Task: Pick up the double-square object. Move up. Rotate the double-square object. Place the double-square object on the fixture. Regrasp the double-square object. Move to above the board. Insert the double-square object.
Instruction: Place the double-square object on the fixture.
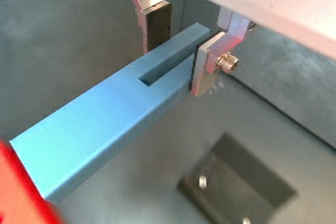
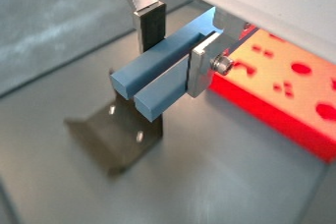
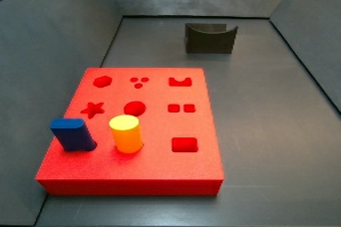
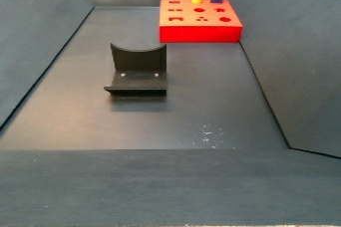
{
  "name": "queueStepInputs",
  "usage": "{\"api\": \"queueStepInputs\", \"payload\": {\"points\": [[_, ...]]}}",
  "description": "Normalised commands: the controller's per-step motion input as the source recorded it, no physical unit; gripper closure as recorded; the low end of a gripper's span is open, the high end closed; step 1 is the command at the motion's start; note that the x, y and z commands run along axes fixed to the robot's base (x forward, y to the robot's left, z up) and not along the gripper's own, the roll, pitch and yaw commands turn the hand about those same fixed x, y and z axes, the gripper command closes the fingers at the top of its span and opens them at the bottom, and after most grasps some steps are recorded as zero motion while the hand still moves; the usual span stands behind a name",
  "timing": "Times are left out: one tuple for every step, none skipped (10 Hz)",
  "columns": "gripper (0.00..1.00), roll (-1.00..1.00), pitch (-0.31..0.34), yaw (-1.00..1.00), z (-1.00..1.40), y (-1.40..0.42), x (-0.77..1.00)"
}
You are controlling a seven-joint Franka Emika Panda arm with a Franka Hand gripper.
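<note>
Two steps look done, since the gripper (image 2: 178, 56) pinches the bar (image 2: 164, 69) well above the fixture (image 2: 112, 138), with rotating, placing, regrasping and inserting into the board (image 2: 282, 85) left.

Hand (image 1: 182, 43) seen only in both wrist views: flat silver plate fingers (image 2: 199, 66), dark pads, small brass-looking screw, white housing above.
</note>
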Motion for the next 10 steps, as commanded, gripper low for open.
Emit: {"api": "queueStepInputs", "payload": {"points": [[1.0,0.08,0.013,0.06,0.19,-0.55,0.93],[1.0,0.08,0.064,0.05,0.1,-0.24,0.77],[1.0,0.08,0.096,0.04,0.05,-0.12,0.63],[1.0,0.07,0.109,0.04,0.04,-0.1,0.56],[1.0,0.07,0.133,0.04,0.02,-0.05,0.39],[1.0,0.07,0.141,0.04,0.02,-0.04,0.32],[1.0,0.06,0.149,0.04,0.02,-0.03,0.18],[1.0,-1.0,0.3,0.08,-0.56,1.0,0.74],[1.0,-1.0,0.285,0.06,-0.55,1.0,0.69],[1.0,-1.0,0.271,0.02,-0.47,1.0,0.75]]}}
